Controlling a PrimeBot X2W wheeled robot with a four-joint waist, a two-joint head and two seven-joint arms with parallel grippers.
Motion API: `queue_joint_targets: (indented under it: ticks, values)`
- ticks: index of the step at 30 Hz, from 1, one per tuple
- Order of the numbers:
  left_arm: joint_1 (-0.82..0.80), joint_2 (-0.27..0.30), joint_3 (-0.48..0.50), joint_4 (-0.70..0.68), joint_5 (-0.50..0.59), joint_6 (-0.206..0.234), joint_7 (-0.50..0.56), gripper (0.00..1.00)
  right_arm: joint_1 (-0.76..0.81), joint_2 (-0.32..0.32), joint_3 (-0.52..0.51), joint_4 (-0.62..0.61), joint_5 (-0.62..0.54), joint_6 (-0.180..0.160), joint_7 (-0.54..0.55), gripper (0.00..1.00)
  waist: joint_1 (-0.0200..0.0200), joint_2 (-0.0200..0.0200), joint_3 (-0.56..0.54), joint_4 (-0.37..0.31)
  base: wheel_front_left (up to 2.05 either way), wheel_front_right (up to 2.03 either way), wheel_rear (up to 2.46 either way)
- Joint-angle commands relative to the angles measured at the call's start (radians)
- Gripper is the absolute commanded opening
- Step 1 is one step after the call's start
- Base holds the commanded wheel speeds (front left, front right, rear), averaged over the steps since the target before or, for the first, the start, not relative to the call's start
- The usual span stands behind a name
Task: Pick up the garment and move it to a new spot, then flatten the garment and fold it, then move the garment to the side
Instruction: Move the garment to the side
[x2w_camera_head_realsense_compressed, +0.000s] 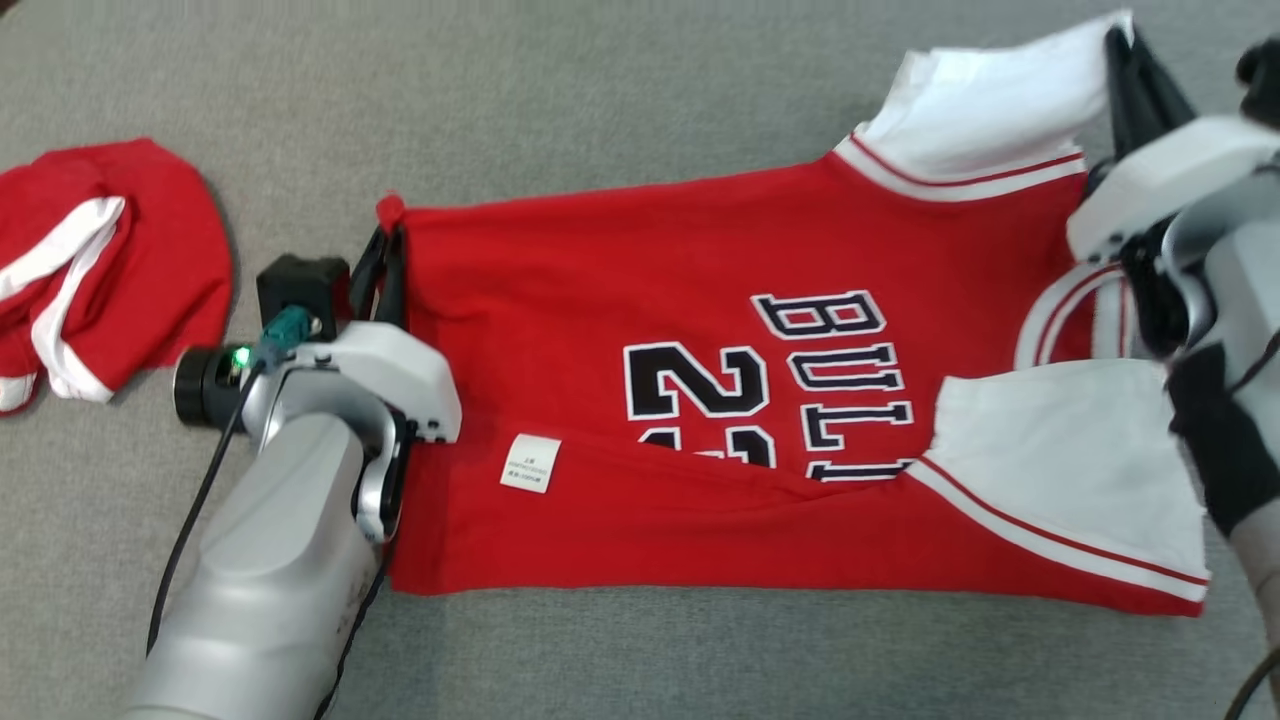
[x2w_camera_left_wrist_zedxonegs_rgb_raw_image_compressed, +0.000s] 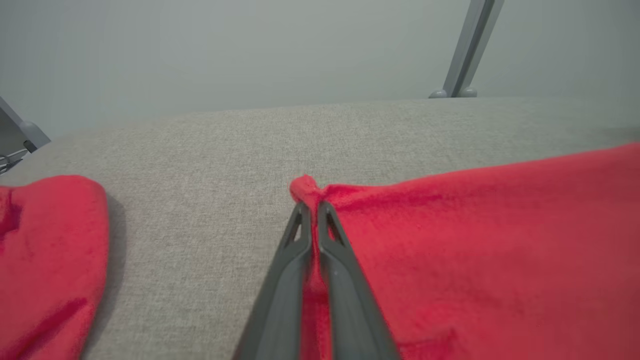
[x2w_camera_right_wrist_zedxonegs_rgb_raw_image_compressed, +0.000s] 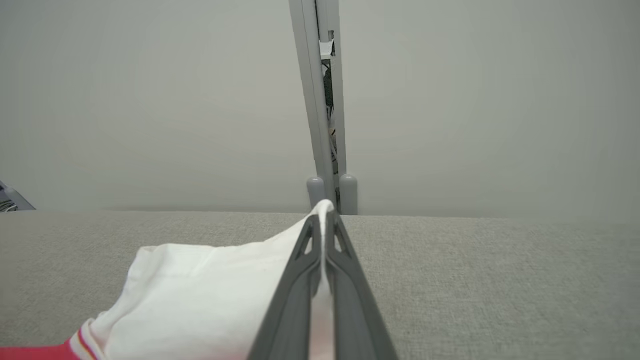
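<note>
So the jersey (x2w_camera_head_realsense_compressed: 600, 300) is lying flat on the table (x2w_camera_head_realsense_compressed: 600, 80). Its long axis runs left to right in front of you, with the hem on your left and the collar and sleeves on your right.

Left gripper (x2w_camera_head_realsense_compressed: 386, 232) is pinched tight on the far hem corner (x2w_camera_head_realsense_compressed: 390, 210). In the left wrist view you can see red cloth squeezed between the fingers (x2w_camera_left_wrist_zedxonegs_rgb_raw_image_compressed: 295, 240). Right gripper (x2w_camera_head_realsense_compressed: 1120, 45) is clamped on the far tip of the white sleeve (x2w_camera_head_realsense_compressed: 990, 90).

So your 2 grips both sit on the far long edge, 1 at each end, and the rest of the jersey lies toward you from both. The near edge looks folded in already, with the label (x2w_camera_head_realsense_compressed: 530, 462) showing.

My guess is the next move brings that far edge toward you, both arms together so it stays parallel. The other red garment (x2w_camera_head_realsense_compressed: 100, 260) sits well off to your left, apart from the jersey.
</note>
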Motion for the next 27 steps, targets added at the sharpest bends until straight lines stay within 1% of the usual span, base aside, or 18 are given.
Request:
queue_joint_targets:
  ticks: [1,5,7,11,14,18,21,26,27]
  values:
    - [0.029,0.014,0.010,0.009,0.007,-0.004,-0.001,0.00,0.049,-0.004,0.003,-0.029,0.022,0.000,-0.008,0.00,0.0000,0.0000,-0.058,-0.048,0.00,0.00,0.00]
    - [0.094,0.022,0.032,0.025,0.009,-0.008,-0.001,0.00,0.191,-0.005,0.005,-0.138,0.085,0.000,-0.009,0.00,0.0000,0.0000,-0.114,-0.078,0.00,0.00,0.00]
    - [0.130,0.024,0.041,0.033,0.009,-0.016,-0.001,0.00,0.264,-0.004,0.009,-0.180,0.114,0.000,-0.009,0.00,0.0000,0.0000,-0.139,-0.091,0.00,0.00,0.00]
    - [0.198,0.020,0.047,0.045,0.020,-0.025,-0.001,0.00,0.387,0.005,0.023,-0.227,0.156,0.000,-0.009,0.00,0.0000,0.0000,-0.180,-0.110,0.00,0.00,0.00]
    - [0.249,0.011,0.056,0.051,0.023,-0.031,-0.001,0.00,0.463,0.019,0.031,-0.234,0.177,0.000,-0.009,0.00,0.0000,0.0000,-0.206,-0.117,0.00,0.00,0.00]
    - [0.305,0.003,0.077,0.043,0.023,-0.026,-0.001,0.00,0.529,0.032,0.027,-0.228,0.181,0.000,-0.009,0.00,0.0000,0.0000,-0.232,-0.122,0.00,0.00,0.00]
    - [0.346,-0.006,0.097,0.022,0.028,-0.019,-0.001,0.00,0.563,0.049,0.019,-0.218,0.174,0.000,-0.009,0.00,0.0000,0.0000,-0.246,-0.122,0.00,0.00,0.00]
    - [0.396,-0.017,0.120,-0.020,0.052,-0.013,-0.001,0.00,0.590,0.054,-0.002,-0.211,0.161,0.000,-0.009,0.00,0.0000,0.0000,-0.262,-0.118,0.00,0.00,0.00]
    - [0.408,-0.019,0.127,-0.035,0.055,-0.010,-0.001,0.03,0.596,0.056,-0.010,-0.211,0.155,0.000,-0.009,0.00,0.0000,0.0000,-0.267,-0.116,0.00,0.00,0.00]
